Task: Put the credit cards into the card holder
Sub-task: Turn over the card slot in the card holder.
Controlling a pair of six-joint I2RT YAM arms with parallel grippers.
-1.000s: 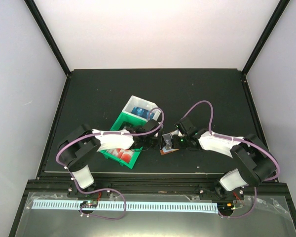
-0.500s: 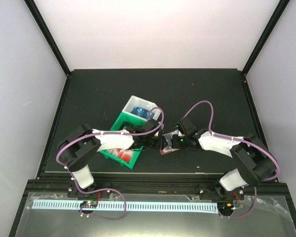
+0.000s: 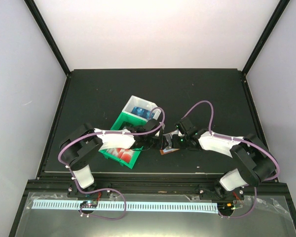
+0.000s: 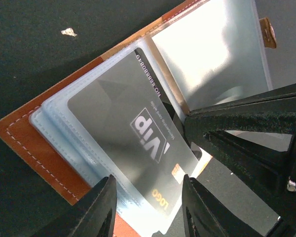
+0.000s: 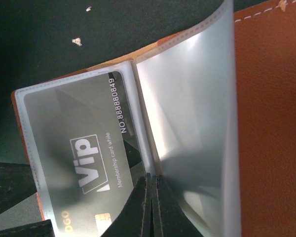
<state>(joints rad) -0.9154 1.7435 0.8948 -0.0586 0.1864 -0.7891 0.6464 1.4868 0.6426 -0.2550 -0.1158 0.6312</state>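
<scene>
The brown leather card holder (image 4: 34,143) lies open on the black table, its clear pockets fanned out. A black card marked "ViP" (image 4: 133,128) sits in a clear pocket on the left half, and also shows in the right wrist view (image 5: 74,133). My left gripper (image 4: 150,207) is open, its fingers straddling the card's chip end just above it. My right gripper (image 5: 151,180) is shut, its tips pressed on the fold between the pockets, next to the black card. In the top view both grippers, left (image 3: 160,143) and right (image 3: 175,143), meet over the holder (image 3: 166,151).
A green-and-white tray (image 3: 116,159) stands left of the holder under my left arm, with blue cards (image 3: 140,112) in its far compartment and red-and-white cards (image 3: 123,154) in its near one. Pale crumbs (image 4: 68,32) lie on the table.
My left gripper has edged slightly right over the holder and the card still shows in the top view. The right arm has stayed put.
</scene>
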